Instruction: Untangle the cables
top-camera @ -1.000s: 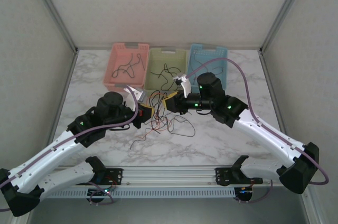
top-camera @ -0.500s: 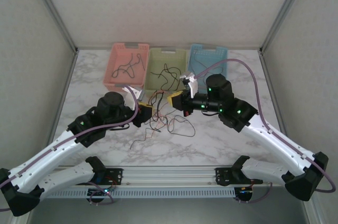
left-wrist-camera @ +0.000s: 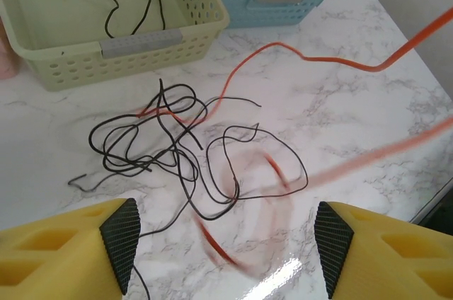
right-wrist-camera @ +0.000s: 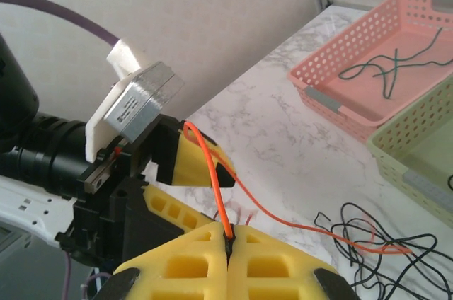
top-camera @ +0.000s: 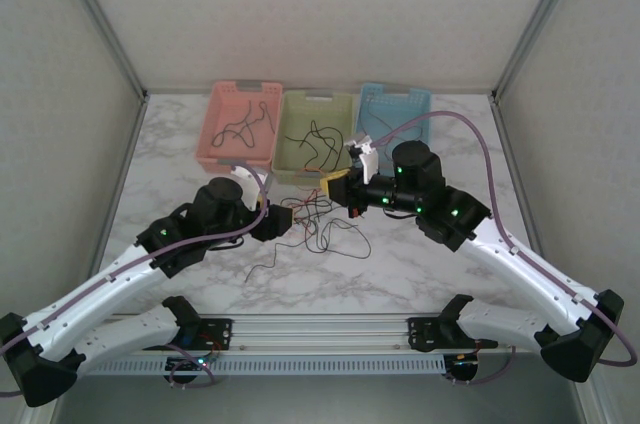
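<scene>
A loose tangle of thin black cables [left-wrist-camera: 152,148] lies on the marble table, in front of the baskets [top-camera: 318,229]. An orange-red cable [left-wrist-camera: 311,59] runs out of it to the right, and part of it is motion-blurred. My right gripper [right-wrist-camera: 228,243] is shut on that orange-red cable [right-wrist-camera: 219,201], which arcs up over a yellow finger of the left gripper. In the top view the right gripper [top-camera: 337,188] sits just right of the tangle. My left gripper [left-wrist-camera: 226,243] stands open above the table, its pads wide apart, at the tangle's left side [top-camera: 278,219].
Three baskets line the back: a pink basket [top-camera: 222,134] holding dark cables, a green basket [top-camera: 292,154] holding black cables, and a blue basket [top-camera: 420,104] with a red cable. The enclosure walls rise behind them. Bare marble lies to either side of the tangle.
The right gripper has closed on the orange-red cable and risen slightly. The left arm has shifted slightly forward, and the tangle has settled lower.
</scene>
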`<state>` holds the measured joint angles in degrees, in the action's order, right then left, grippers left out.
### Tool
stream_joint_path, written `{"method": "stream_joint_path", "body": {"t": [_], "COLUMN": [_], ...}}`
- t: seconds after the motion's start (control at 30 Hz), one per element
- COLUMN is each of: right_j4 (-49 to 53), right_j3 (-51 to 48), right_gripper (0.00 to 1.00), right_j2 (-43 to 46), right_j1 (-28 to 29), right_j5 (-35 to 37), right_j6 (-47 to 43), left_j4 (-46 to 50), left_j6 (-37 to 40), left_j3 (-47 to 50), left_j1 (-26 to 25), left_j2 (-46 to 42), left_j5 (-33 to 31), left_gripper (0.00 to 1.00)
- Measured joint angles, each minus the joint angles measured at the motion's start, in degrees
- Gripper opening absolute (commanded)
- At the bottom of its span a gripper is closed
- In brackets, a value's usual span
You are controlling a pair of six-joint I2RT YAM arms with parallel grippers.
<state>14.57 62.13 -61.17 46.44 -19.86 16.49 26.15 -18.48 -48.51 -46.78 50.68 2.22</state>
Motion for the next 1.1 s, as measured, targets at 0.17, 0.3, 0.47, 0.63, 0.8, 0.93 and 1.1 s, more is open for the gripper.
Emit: {"method": "stream_joint_path", "body": {"t": [0.17,0.3,0.47,0.63,0.8,0.93,1.1], "right_j4": [1.2,2.86,4.81,6.27,6.27,6.25,6.14], "right_j3": [2.99,6.67,10.14,12.37,13.31,13.31,14.08], "right_gripper": [0.0,0.0,0.0,0.0,0.0,0.0,0.0], "right_j2": [0.0,0.02,0.02,0.02,0.0,-0.11,-0.83], "right_j1": [0.0,-0.02,-0.24,-0.72,-0.72,-0.72,-0.81], "right_j5": [5.16,8.39,11.06,11.8,11.98,11.67,9.99], "right_j6": [0.76,0.83,0.81,0.79,0.87,2.23,4.98], "left_j4": [-0.24,-0.17,-0.44,-0.68,-1.88,-5.57,-12.04], "left_j6": [-0.24,-0.85,-1.29,-1.51,-2.16,-2.99,-3.15], "left_j3": [1.6,3.08,3.37,3.76,4.52,5.33,5.51], "left_j1": [0.0,0.0,0.0,0.0,0.0,0.0,-0.04], "left_j2": [-0.07,-0.5,-1.64,-2.14,-2.93,-3.48,-1.27], "left_j5": [0.0,0.0,0.02,0.24,2.25,5.92,10.84], "left_gripper": [0.69,0.69,0.69,0.69,0.72,0.75,0.75]}}
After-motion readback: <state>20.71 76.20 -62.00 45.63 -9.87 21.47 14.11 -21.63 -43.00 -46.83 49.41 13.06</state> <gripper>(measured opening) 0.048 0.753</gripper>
